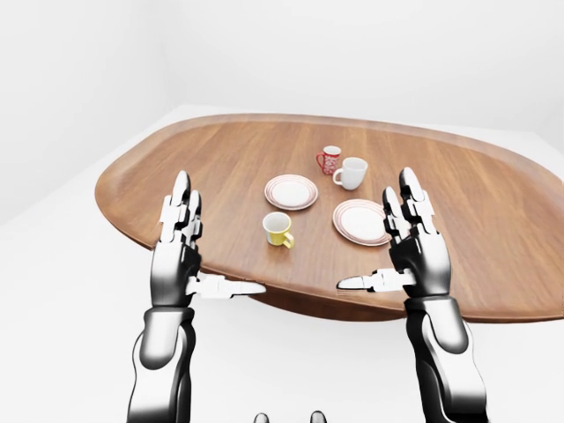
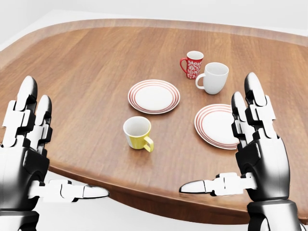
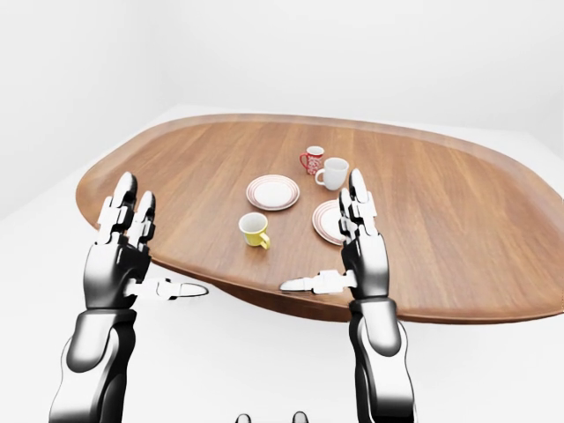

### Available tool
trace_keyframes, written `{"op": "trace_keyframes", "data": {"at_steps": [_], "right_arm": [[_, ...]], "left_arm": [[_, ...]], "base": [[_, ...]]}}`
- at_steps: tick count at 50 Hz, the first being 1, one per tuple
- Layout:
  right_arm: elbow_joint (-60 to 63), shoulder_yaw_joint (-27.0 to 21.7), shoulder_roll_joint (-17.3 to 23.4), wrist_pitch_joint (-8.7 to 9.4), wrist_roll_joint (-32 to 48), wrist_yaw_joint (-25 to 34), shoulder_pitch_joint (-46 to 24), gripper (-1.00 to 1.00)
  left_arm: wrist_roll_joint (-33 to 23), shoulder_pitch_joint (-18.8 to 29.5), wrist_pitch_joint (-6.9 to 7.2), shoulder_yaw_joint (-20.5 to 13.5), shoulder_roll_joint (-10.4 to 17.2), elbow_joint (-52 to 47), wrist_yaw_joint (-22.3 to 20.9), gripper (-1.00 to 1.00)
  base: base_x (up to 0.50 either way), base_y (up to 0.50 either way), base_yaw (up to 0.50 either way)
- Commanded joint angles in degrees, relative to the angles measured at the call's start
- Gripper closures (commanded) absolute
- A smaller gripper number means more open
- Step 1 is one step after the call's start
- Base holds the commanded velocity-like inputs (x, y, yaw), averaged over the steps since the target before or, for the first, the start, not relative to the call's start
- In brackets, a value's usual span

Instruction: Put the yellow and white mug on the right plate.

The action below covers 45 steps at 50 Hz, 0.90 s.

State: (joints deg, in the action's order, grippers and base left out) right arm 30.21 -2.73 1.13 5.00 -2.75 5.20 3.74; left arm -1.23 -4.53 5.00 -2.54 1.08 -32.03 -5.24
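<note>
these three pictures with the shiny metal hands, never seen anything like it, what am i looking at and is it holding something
It is a simulated humanoid robot seen through cameras on its own head, so you look out over its arms. The head view is the close one; the two eye views are wider and nearly identical.

The left hand and right hand are raised with fingers spread, at the near edge of the wooden table. Neither holds anything.

On the table sit a yellow and white mug, a left plate and a right plate with red rings, a white mug and a red patterned mug. The right hand covers part of the right plate in the head view.
</note>
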Motion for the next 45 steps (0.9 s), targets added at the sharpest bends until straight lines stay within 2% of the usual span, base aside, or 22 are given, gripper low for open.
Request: {"op": "trace_keyframes", "data": {"at_steps": [1,21,27,30,34,41,45], "right_arm": [[0.12,0.12,0.19,0.0,0.39,0.28,0.07,-1.0],[-2.67,0.81,0.35,0.0,3.63,0.14,-0.39,-1.0],[-1.52,-0.8,-0.64,0.0,-0.15,-0.07,-0.9,-1.0],[-1.49,1.53,1.01,0.0,4.76,0.46,0.19,-1.0],[-1.74,1.13,-0.03,0.0,4.09,0.46,-0.2,-1.0],[-2.26,0.74,0.03,0.0,4.03,-0.62,-0.71,-1.0],[0.73,-0.04,-0.36,0.0,-0.97,1.83,0.68,-1.0]], "left_arm": [[-0.19,-0.06,0.0,0.14,-0.01,0.2,-0.08,-1.0],[-0.17,-0.03,0.0,0.29,-0.05,1.14,-0.14,-1.0],[-0.21,-0.08,0.0,0.37,-0.04,1.03,-0.18,-1.0],[-0.19,-0.05,0.0,0.25,0.0,1.01,-0.23,-1.0],[-0.26,-0.07,0.0,0.32,-0.02,1.26,-0.25,-1.0],[-0.31,-0.16,0.0,0.35,-0.04,0.89,-0.27,-1.0],[-0.39,-0.21,0.0,0.47,-0.04,0.86,-0.29,-1.0]], "base": [[0.48,0.12,0.0],[0.47,0.12,0.0],[0.03,0.01,0.0],[-0.04,0.16,0.0],[-0.12,0.48,0.0],[0.0,0.0,0.0],[0.19,0.05,0.0]]}}
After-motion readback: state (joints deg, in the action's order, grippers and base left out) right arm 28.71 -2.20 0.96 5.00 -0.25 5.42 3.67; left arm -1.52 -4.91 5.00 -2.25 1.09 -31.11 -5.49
